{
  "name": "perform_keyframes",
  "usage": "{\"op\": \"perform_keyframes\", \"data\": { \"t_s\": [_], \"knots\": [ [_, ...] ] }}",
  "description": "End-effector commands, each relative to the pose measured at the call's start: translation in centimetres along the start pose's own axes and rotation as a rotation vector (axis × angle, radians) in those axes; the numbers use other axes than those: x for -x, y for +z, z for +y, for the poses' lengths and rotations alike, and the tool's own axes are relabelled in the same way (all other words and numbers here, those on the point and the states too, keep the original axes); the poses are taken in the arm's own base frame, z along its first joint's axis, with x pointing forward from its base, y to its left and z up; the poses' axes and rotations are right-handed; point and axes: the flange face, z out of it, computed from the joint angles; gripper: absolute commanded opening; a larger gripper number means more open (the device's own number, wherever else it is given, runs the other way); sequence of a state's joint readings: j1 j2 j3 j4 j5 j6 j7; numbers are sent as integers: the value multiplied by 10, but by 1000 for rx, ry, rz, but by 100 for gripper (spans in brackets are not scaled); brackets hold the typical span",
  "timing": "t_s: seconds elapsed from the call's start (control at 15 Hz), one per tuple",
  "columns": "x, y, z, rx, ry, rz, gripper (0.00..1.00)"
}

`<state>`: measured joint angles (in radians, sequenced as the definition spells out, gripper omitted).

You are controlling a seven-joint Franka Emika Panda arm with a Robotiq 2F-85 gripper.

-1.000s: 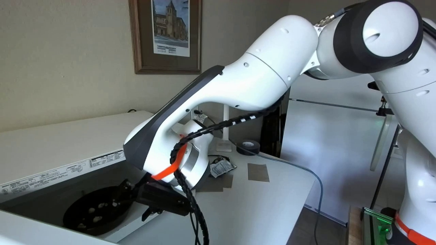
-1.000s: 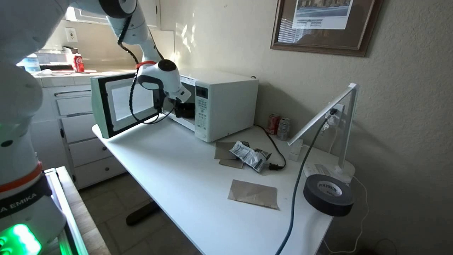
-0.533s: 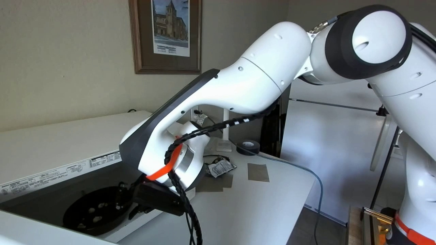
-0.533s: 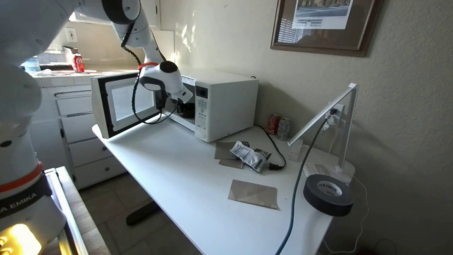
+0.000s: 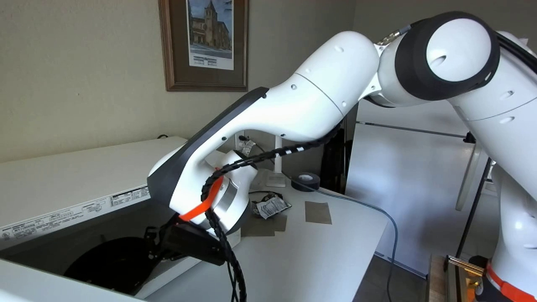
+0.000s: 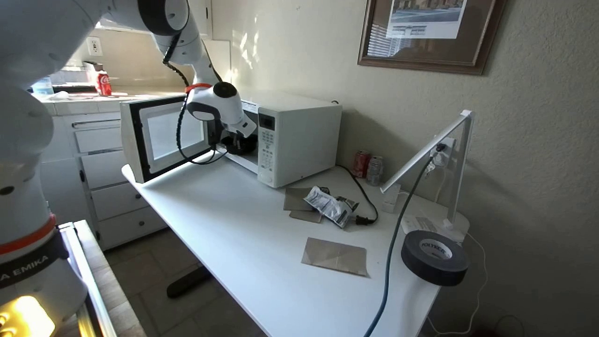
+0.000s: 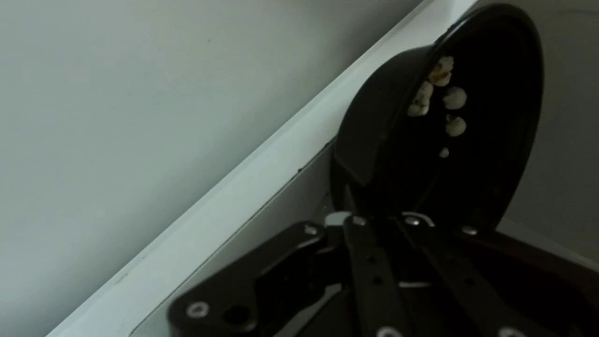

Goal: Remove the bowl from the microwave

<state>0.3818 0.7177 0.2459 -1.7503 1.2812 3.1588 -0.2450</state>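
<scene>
Bowl just tipped and shifted in my pincer, clenched on its rim. Popcorn showed in an exterior view half a second ago; now I only see popcorn upper right in the wrist view. Bowl's still inside the microwave. Reads as grip good, lift not started; spill risk.
</scene>
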Motion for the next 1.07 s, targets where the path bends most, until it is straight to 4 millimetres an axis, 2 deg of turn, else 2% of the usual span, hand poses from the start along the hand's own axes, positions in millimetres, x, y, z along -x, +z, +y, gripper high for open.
{"op": "perform_keyframes", "data": {
  "t_s": [0.0, 0.2, 0.47, 1.0],
  "knots": [
    [0, 6, 4, -1, 15, 19, 2],
    [-3, 2, 5, -3, 35, 13, 2],
    [-13, -19, 15, 9, 31, 8, 2],
    [-3, -57, 25, 29, 22, -15, 2]
  ]
}}
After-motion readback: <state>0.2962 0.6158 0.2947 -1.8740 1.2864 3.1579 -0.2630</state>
